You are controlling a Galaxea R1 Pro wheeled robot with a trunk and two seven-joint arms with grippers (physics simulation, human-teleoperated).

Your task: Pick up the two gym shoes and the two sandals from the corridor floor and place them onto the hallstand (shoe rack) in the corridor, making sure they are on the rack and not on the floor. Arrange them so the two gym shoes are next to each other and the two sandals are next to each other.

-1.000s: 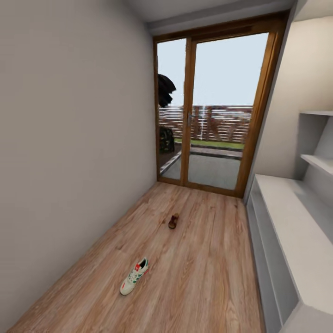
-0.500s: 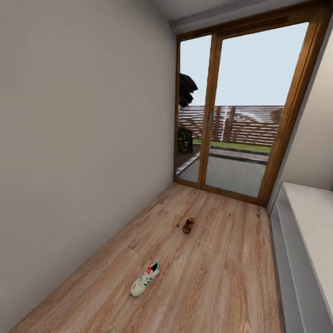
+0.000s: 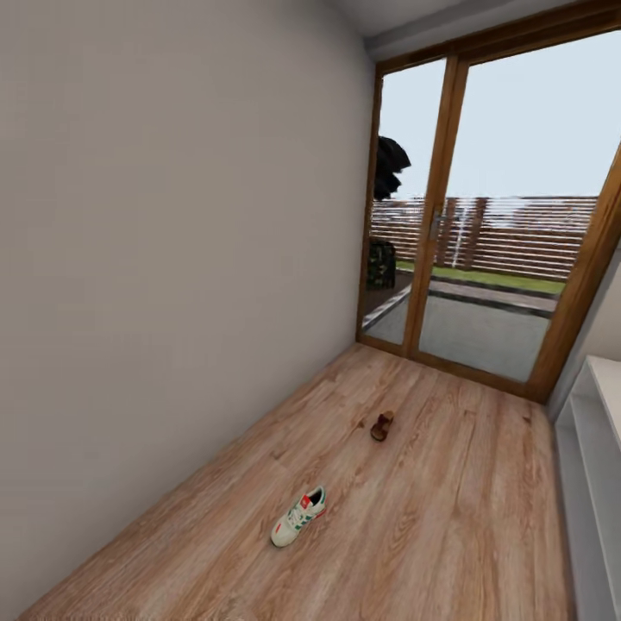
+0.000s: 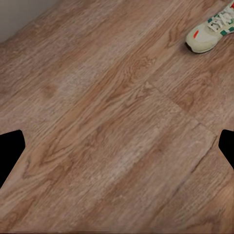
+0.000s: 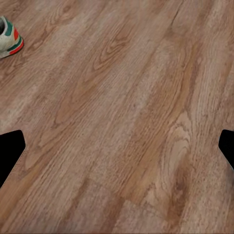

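Observation:
One gym shoe (image 3: 298, 517), white with green stripes and an orange-red heel, lies on the corridor floor (image 3: 448, 535) in the head view. Farther off, toward the glass door, lies one brown sandal (image 3: 382, 426). A strip of the pale grey hallstand (image 3: 593, 457) shows at the right edge. In the left wrist view my left gripper (image 4: 117, 148) is open above bare planks, its dark fingertips (image 4: 9, 151) wide apart, with the gym shoe (image 4: 212, 33) some way ahead. My right gripper (image 5: 117, 148) is also open over the floor, and the shoe's heel (image 5: 9, 41) lies at that picture's edge.
A plain grey wall (image 3: 172, 259) runs along the left of the corridor. A wood-framed glass door (image 3: 448, 216) closes the far end, with a terrace and fence behind it. Open floor lies between the shoe and the hallstand.
The camera has turned left, so the whole picture has shifted right and most of the hallstand has left the view. The gym shoe and sandal lie where they were.

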